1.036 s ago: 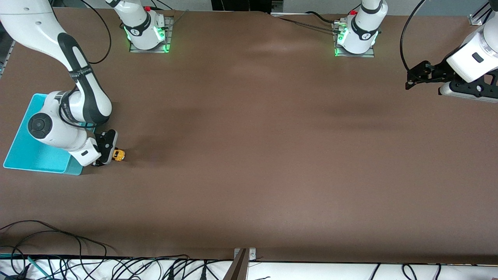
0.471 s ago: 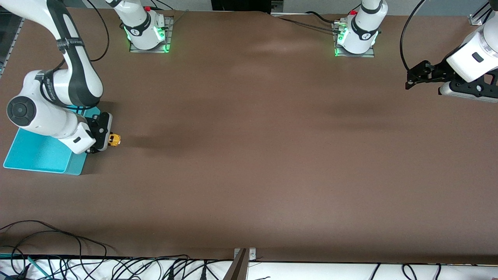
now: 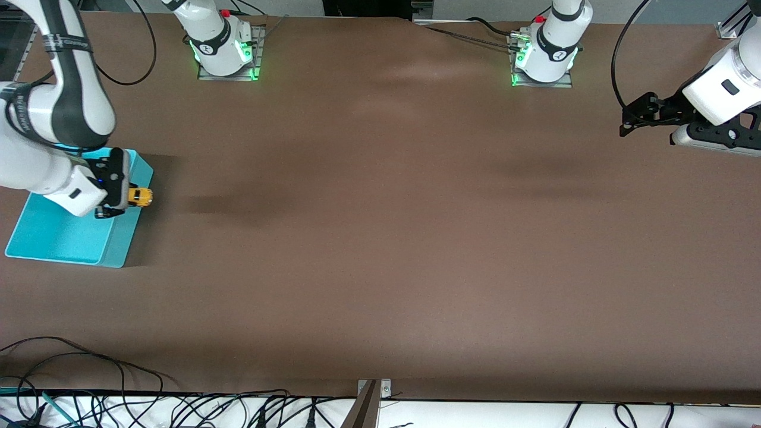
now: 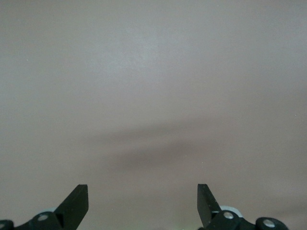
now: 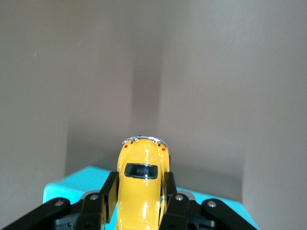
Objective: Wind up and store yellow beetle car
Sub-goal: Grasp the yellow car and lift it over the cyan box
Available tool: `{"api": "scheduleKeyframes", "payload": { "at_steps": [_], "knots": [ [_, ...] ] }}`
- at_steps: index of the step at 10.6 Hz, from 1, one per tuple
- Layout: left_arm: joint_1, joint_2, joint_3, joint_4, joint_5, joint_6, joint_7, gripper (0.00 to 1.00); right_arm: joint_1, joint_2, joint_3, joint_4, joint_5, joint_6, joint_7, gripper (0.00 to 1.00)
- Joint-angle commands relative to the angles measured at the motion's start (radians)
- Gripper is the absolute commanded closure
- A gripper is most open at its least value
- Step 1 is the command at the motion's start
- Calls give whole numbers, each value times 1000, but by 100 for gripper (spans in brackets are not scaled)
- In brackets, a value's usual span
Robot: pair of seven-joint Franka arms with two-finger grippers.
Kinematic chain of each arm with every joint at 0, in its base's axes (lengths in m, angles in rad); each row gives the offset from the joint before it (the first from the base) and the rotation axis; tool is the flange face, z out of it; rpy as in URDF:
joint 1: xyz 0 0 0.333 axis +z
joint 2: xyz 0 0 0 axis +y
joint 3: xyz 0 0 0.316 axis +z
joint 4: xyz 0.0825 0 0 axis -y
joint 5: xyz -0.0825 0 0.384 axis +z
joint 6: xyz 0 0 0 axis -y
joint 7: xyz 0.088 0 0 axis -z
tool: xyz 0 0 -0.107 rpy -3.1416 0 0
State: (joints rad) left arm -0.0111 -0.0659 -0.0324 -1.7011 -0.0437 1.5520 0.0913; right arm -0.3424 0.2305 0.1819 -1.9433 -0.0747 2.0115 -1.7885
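My right gripper is shut on the yellow beetle car and holds it in the air over the rim of the turquoise bin at the right arm's end of the table. In the right wrist view the car sits between the two black fingers, with the bin's corner just below it. My left gripper is open and empty, waiting above the table at the left arm's end; its fingertips show over bare brown table.
The brown table spreads between the two arms. Cables lie along the table edge nearest the camera. The arm bases stand at the edge farthest from the camera.
My right gripper has lifted the yellow car off the table and carried it toward the bin, from beside the bin's near corner up to its rim. The left arm has not moved.
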Motion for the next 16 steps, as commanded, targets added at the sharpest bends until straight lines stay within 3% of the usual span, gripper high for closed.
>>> {"api": "scheduleKeyframes", "payload": {
  "at_steps": [1, 5, 10, 16],
  "knots": [
    [7, -8, -3, 12, -21, -20, -4, 0, -99, -13, 13, -23, -16, -2, -147, 100],
    [7, -8, -3, 12, -21, -21, -4, 0, -193, 33, 13, -16, -128, 47, -250, 100],
    [7, -8, -1, 12, -21, -20, -2, 0, -279, 171, 13, -26, -132, 203, -402, 100],
    [8, -8, -1, 12, -21, -21, -1, 0, -323, 216, 8, -43, -131, 204, -419, 100]
  ]
}}
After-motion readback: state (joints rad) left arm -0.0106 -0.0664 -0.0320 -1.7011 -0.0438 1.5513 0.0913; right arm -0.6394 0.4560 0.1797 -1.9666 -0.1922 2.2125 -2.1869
